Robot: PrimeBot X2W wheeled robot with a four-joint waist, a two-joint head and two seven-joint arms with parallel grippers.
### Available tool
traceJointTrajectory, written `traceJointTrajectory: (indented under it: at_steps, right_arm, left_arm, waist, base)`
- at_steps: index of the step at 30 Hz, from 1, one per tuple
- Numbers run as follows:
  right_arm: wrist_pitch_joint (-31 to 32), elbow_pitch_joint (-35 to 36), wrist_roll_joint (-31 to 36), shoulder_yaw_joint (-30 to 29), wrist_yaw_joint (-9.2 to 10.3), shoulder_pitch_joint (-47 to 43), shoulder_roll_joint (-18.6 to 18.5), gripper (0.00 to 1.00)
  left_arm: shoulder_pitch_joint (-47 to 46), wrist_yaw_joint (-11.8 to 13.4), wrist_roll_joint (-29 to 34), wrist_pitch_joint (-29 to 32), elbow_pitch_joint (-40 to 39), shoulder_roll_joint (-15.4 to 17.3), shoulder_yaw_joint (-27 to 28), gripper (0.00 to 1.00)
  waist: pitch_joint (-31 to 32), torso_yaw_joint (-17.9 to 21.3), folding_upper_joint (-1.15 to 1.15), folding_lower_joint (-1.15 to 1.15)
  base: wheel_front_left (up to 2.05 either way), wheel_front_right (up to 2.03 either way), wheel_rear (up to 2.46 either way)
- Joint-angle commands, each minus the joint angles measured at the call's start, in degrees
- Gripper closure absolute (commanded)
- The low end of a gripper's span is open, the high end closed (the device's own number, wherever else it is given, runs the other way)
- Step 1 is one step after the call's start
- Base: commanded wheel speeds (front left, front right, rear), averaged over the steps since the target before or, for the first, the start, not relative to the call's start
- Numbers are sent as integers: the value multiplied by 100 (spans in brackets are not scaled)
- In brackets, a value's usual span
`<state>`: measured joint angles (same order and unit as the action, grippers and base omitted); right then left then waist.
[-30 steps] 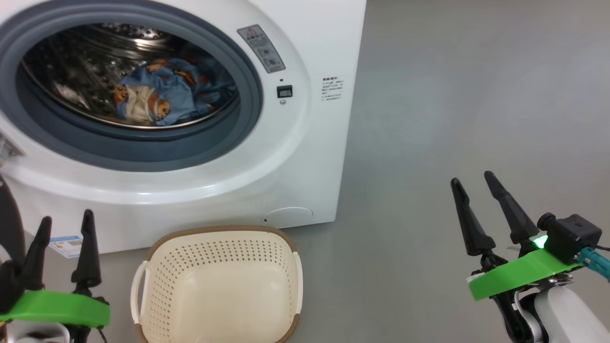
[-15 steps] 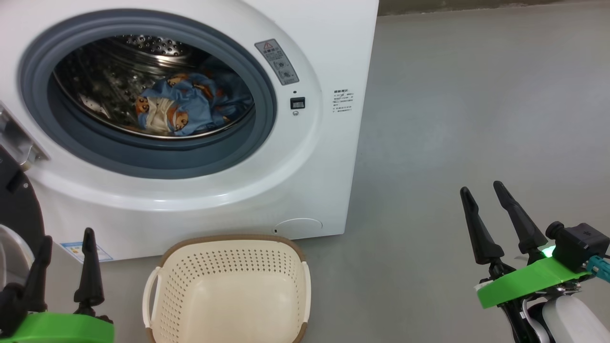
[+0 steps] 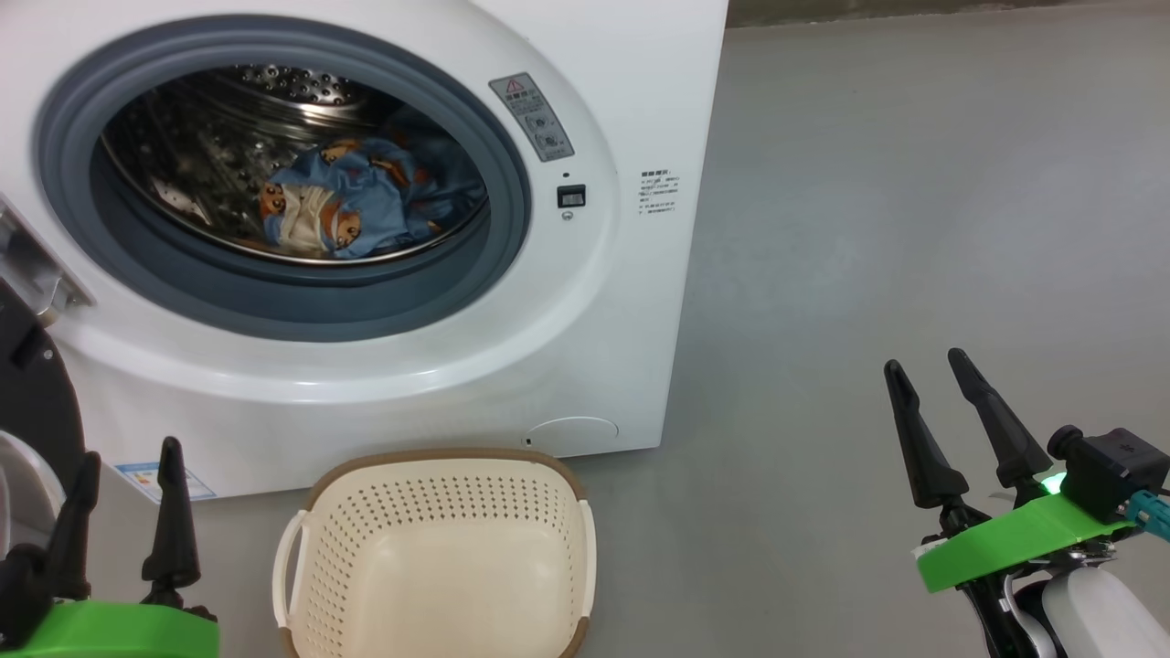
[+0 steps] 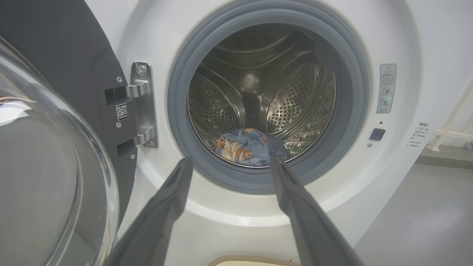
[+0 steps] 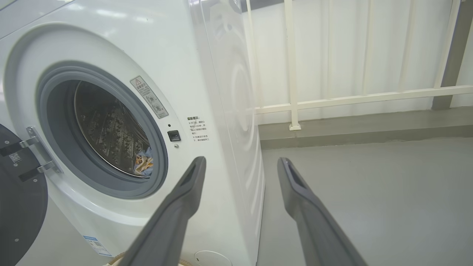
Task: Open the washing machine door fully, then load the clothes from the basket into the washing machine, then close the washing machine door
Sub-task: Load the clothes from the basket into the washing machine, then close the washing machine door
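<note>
The white washing machine (image 3: 631, 302) stands with its door (image 3: 37, 402) swung open to the left; the door's black frame and clear glass bowl (image 4: 44, 177) show close in the left wrist view. Blue bear-print clothes (image 3: 347, 206) lie in the steel drum, also seen through the opening (image 4: 247, 147) and as a sliver (image 5: 144, 166). The cream basket (image 3: 439, 454) sits on the floor before the machine with nothing in it. My left gripper (image 3: 128, 452) is open, left of the basket beside the door. My right gripper (image 3: 923, 361) is open over bare floor, far right.
Grey floor (image 3: 914, 183) stretches to the right of the machine. A white railing (image 5: 351, 98) runs along a pale wall behind it. The metal door hinge (image 4: 142, 105) sits at the left of the drum opening.
The head camera has shifted, so the whole scene sits lower and further right than a second ago. Both grippers stay open and the left one has moved slightly.
</note>
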<state>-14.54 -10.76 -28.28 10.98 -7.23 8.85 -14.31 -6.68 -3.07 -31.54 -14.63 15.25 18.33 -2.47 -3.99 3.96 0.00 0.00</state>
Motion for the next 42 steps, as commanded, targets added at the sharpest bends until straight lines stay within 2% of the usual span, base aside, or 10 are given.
traceJointTrajectory:
  at_steps: [1,25,42]
  right_arm:
    - [-46,117,-27,112,-25,78,-81,0]
    - [-46,101,-23,134,-25,96,-70,0]
    - [-46,93,-24,120,-25,98,-51,0]
  left_arm:
    - [-78,-41,81,-37,-183,138,252,0]
    - [-130,-144,202,-37,-130,51,275,0]
    - [-130,-203,196,-19,-100,58,234,0]
  waist:
    - [-5,8,0,0]
    - [1,39,0,0]
    - [24,56,0,0]
  base:
    - [0,0,0]
    - [-6,6,0]
    - [-151,151,0]
